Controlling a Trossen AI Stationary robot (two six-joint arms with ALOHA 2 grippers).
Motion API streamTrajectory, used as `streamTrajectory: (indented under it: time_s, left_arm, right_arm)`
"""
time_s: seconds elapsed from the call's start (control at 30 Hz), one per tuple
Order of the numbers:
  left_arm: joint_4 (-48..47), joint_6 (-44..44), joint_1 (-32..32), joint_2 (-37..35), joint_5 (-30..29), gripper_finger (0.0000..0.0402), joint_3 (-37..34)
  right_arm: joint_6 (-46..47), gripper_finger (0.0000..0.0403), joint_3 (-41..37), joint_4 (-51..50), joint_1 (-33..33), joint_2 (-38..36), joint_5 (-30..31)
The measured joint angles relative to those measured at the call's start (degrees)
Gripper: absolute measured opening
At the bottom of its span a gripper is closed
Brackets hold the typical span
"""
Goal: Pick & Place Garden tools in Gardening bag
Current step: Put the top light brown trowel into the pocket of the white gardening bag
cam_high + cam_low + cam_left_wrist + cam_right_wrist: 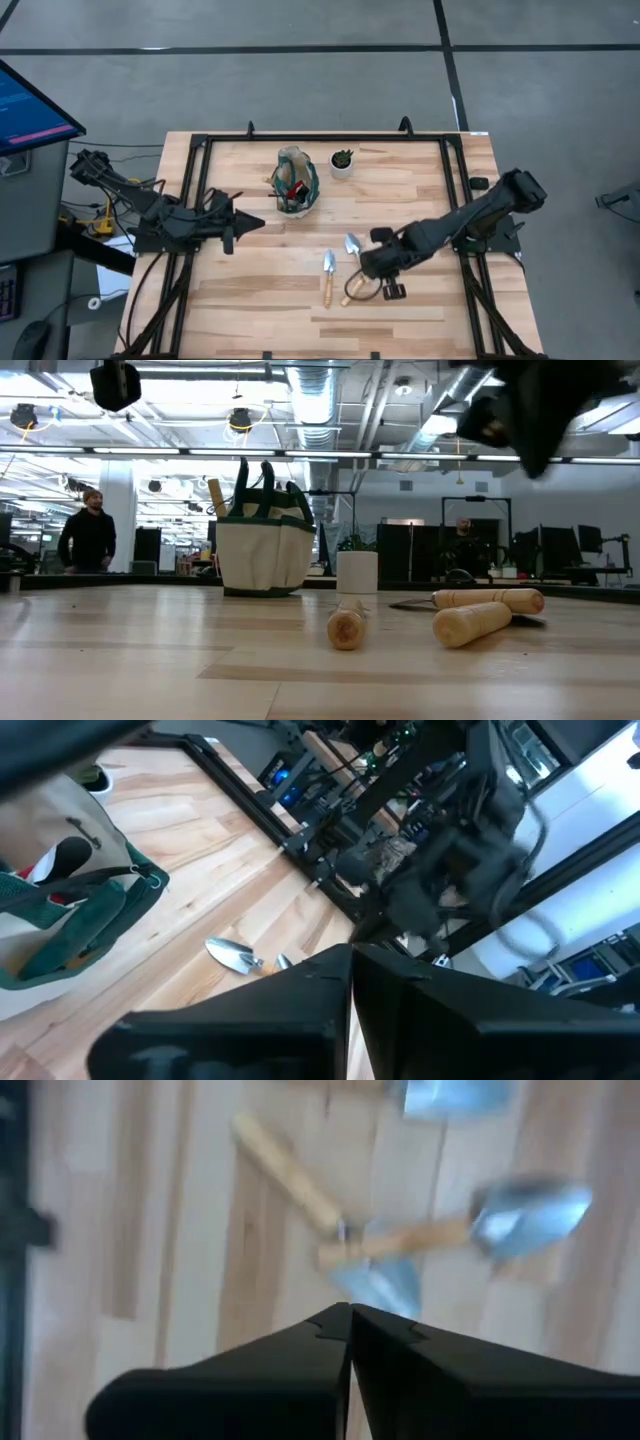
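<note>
The beige gardening bag (297,180) with green trim stands upright at the table's far middle. A red item (296,189), dark handles and a wooden handle (216,496) stick out of it. Three garden tools with silver heads and wooden handles lie on the table in front of it: one trowel (327,276) and two crossed tools (352,268), which also show in the right wrist view (400,1240). My right gripper (364,264) is shut and moves well above the crossed tools (350,1315). My left gripper (248,225) is shut and empty, left of the bag (350,955).
A small white pot (342,163) with a dark plant stands just right of the bag. A black frame (320,139) runs along the table's far and side edges. A monitor (30,105) stands off the table's left. People stand in the room behind (88,532).
</note>
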Motion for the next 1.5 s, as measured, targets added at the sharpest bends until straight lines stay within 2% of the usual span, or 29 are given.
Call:
streamTrajectory:
  time_s: [0.23,0.5,0.67,0.9,1.07,1.2,1.37,1.5]
  left_arm:
    - [0.03,0.04,0.02,-0.1,-0.01,0.0001,0.0]
    - [0.61,0.02,0.02,-0.14,0.06,0.0001,-0.02]
    - [1.37,0.0,0.0,-0.16,1.31,0.0001,-0.02]
    - [1.7,0.0,0.0,-0.16,1.63,0.0001,-0.02]
    - [1.71,0.0,0.02,-0.16,1.65,0.0001,-0.02]
    - [1.69,0.04,0.01,-0.16,1.65,0.0001,-0.02]
    - [1.6,0.09,0.02,-0.16,1.65,0.0001,-0.02]
    - [1.56,0.2,0.02,-0.14,1.65,0.0001,-0.02]
  right_arm:
    - [7.64,0.0001,-2.24,4.08,3.78,7.26,-2.16]
    - [8.05,0.0001,-2.09,10.6,3.62,15.42,-3.6]
    - [5.08,0.0,-2.07,12.73,1.12,17.49,-3.88]
    - [0.83,0.0,-2.03,15.64,-5.0,17.3,-1.07]
    - [-0.07,0.0,-1.06,17.79,-9.61,17.3,-2.32]
    - [-6.74,0.0,3.68,14.7,-11.68,17.3,-3.93]
    - [-22.68,0.0,9.86,9.26,-15.15,17.19,-3.89]
    - [-35.84,0.0,11.35,6.28,-18.56,17.17,-3.48]
